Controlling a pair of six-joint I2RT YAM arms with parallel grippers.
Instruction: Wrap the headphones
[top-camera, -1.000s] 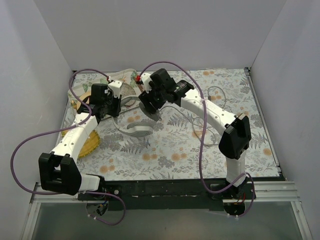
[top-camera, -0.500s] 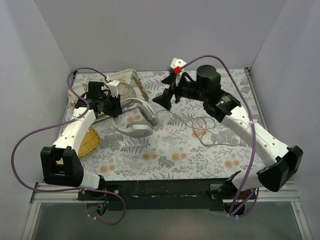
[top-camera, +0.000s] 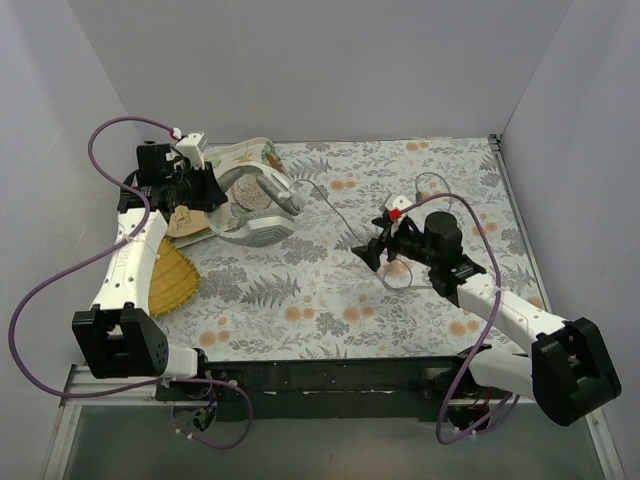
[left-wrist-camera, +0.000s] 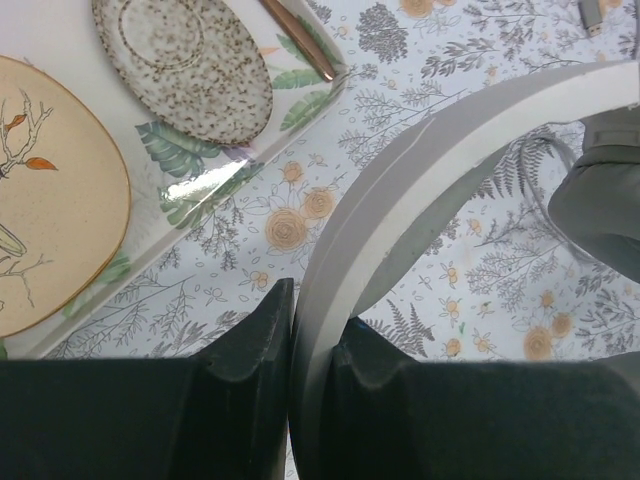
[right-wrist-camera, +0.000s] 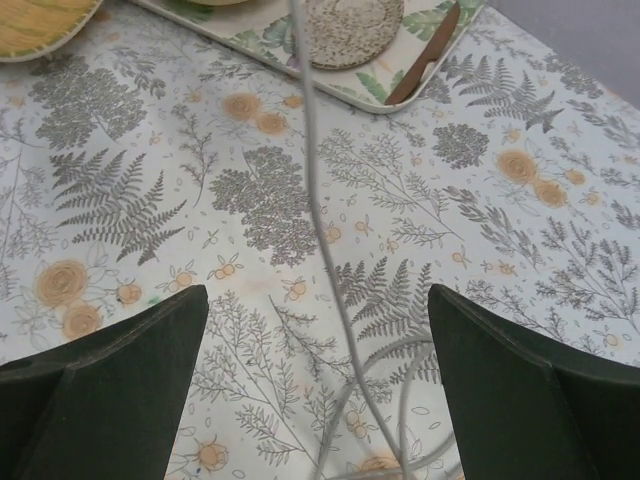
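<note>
left claw (left-wrist-camera: 305, 315) pinches the headphones (top-camera: 262, 232) by their stiff headband (left-wrist-camera: 430, 180), far left on the worktop (top-camera: 330, 290); right claw (right-wrist-camera: 315, 300) hangs spread over the thin cable (right-wrist-camera: 312, 170), probably limp and slippery, best pinched firmly.

You could read nothing in any view: no word, number, brand or label showed. The headphones (left-wrist-camera: 430, 160) had a plain grey band. The tray (left-wrist-camera: 185, 150) and the tablecloth (right-wrist-camera: 250, 200) carried only leaf and flower prints, and the speckled plate (left-wrist-camera: 185, 60) only its speckles.
</note>
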